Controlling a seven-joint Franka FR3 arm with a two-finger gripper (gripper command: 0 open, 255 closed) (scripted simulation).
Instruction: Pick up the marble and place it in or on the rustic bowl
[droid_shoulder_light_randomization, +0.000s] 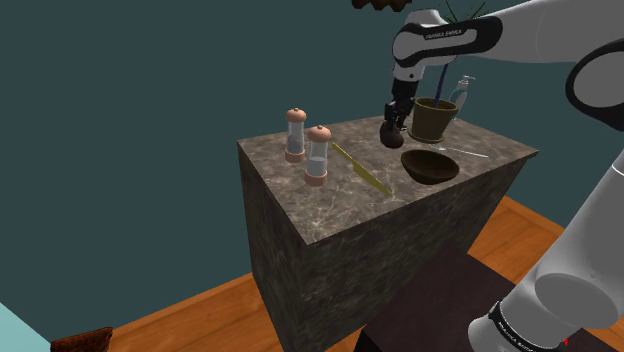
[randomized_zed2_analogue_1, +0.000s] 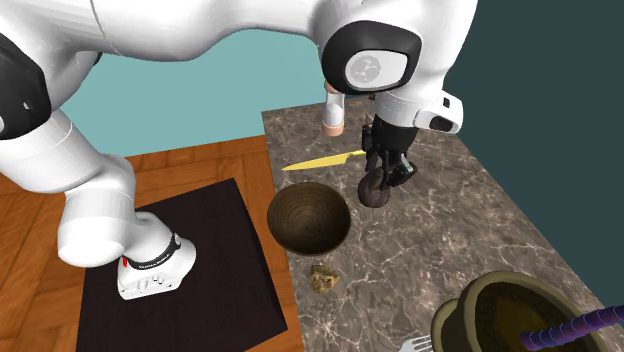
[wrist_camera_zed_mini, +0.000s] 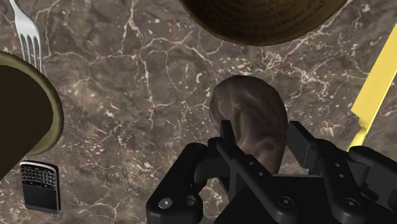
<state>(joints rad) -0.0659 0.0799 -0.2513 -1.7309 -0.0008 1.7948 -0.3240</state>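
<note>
Just beside the rustic bowl, above the surface, we log the fingers pinching the marble (mottled brown) — bowl lies toward the second exterior view's left.

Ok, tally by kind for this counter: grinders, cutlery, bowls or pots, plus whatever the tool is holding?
Grinders: 2
Cutlery: 2, a yellow knife and a fork
Bowls or pots: 2, a brown bowl and an olive pot
In the tool: 1, a brownish marble
Total: 7
</note>
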